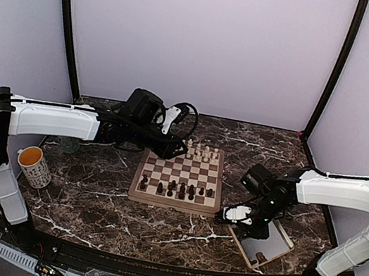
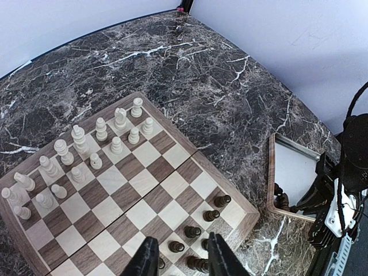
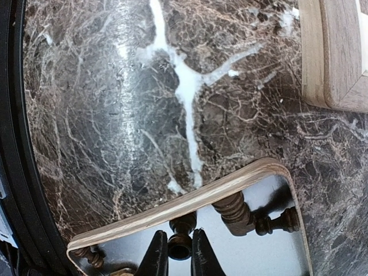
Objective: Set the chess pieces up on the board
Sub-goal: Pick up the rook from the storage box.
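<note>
Right claw [image 3: 179, 259] pinched tight on a dark chessman [image 3: 180, 242] inside tray [image 3: 172, 208]

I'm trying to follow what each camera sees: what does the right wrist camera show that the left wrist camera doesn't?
Only right wrist: the right hand closed on a dark chess piece inside the tray. Only left wrist: pale chessmen and dark chessmen standing on the board, the open left hand above. Both: tray, board, marble table.

mug [image 1: 35, 166]: wht, patterned, upright, L edge of tbl | tbl [image 1: 100, 212]: dk marble, wht veins | tray [image 1: 278, 246]: shallow, beige rim, R-front of tbl | cream chessmen [image 1: 200, 151]: in rows, well apart from tray
</note>
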